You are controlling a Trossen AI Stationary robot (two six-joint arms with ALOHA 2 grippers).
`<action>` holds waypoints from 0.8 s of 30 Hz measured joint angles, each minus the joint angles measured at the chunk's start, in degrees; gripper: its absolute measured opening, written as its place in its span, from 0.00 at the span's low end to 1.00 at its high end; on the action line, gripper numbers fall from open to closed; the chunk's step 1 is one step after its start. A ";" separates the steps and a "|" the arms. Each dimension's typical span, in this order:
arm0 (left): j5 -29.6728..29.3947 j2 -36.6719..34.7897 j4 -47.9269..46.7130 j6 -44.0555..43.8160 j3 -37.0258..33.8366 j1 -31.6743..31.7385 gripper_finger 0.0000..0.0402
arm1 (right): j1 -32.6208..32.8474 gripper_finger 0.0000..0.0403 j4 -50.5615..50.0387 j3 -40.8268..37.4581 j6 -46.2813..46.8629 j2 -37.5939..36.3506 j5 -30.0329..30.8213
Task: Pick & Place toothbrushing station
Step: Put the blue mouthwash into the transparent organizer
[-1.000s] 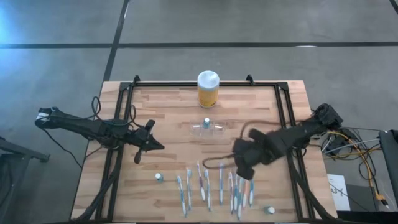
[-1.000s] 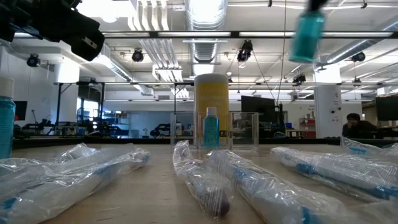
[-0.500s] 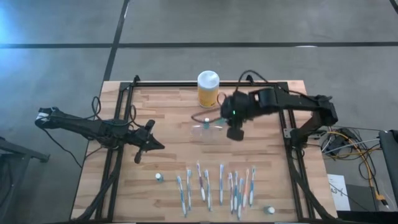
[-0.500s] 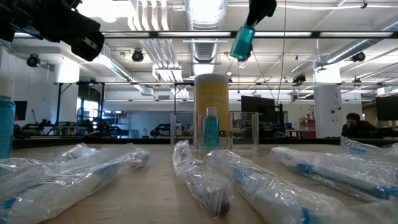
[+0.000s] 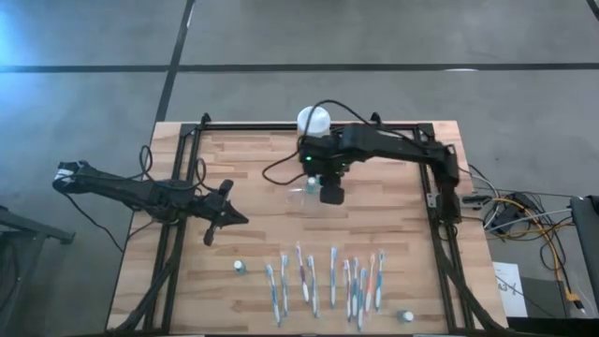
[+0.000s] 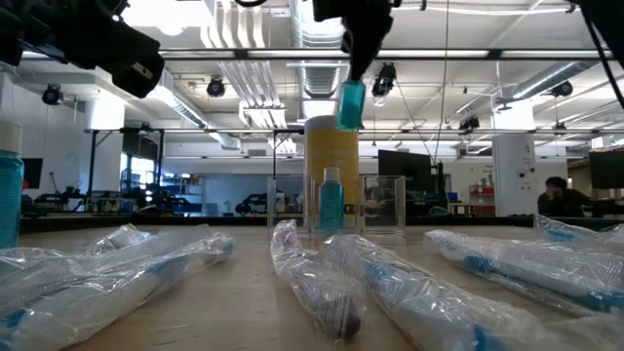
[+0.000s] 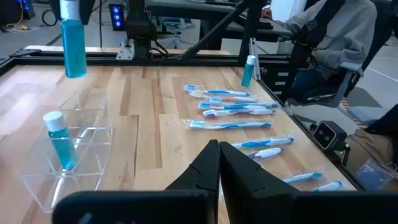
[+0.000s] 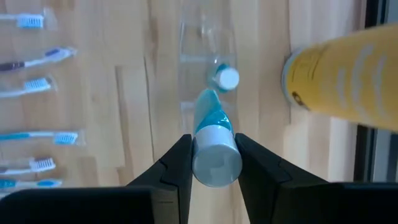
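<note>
1. The right gripper hangs above the middle of the far half of the table, its fingers clamped on the white cap of a small blue bottle that points down toward the wood.
2. Seen from table height, that bottle hangs well clear of the surface, in front of the upper part of the yellow jar.
3. The toothbrushing station, a clear plastic holder, stands on the table just in front of the jar; the held bottle is above it, not touching.
4. A second small blue bottle with a white cap stands upright inside one compartment of the holder.
5. The left gripper waits above the left part of the table, well apart from the holder, its fingers pressed together on nothing.
6. The surface is a light wooden table of butcher-block planks, ringed by a black frame.
7. A row of wrapped toothbrushes lies along the near edge; two further small bottles stand there, one at the left end and one toward the right corner.
8. The floor around the table is grey, crossed by dark lines.
9. The room beyond is a large workshop with ceiling ducts and lamps; a seated person shows at the far right, and another seated person in a grey top sits just beyond the table's edge.
</note>
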 joint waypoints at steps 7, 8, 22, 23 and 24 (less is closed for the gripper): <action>-0.80 0.00 0.00 -0.28 0.00 0.00 0.02 | -0.35 0.23 -5.10 11.16 -3.23 9.96 -0.38; -0.79 0.00 0.01 -0.38 0.00 0.02 0.02 | -0.31 0.23 -4.98 11.46 -4.18 10.72 -0.54; -0.70 0.00 0.00 -0.44 0.00 0.00 0.02 | -0.32 0.23 -3.95 11.42 -7.09 15.29 -2.91; -0.70 0.00 0.02 -0.33 0.00 0.00 0.02 | -0.32 0.23 -3.83 11.40 -7.13 15.51 -2.91; -0.70 0.00 0.00 -0.21 0.00 0.00 0.02 | -0.32 0.23 -3.53 11.40 -7.33 15.83 -2.91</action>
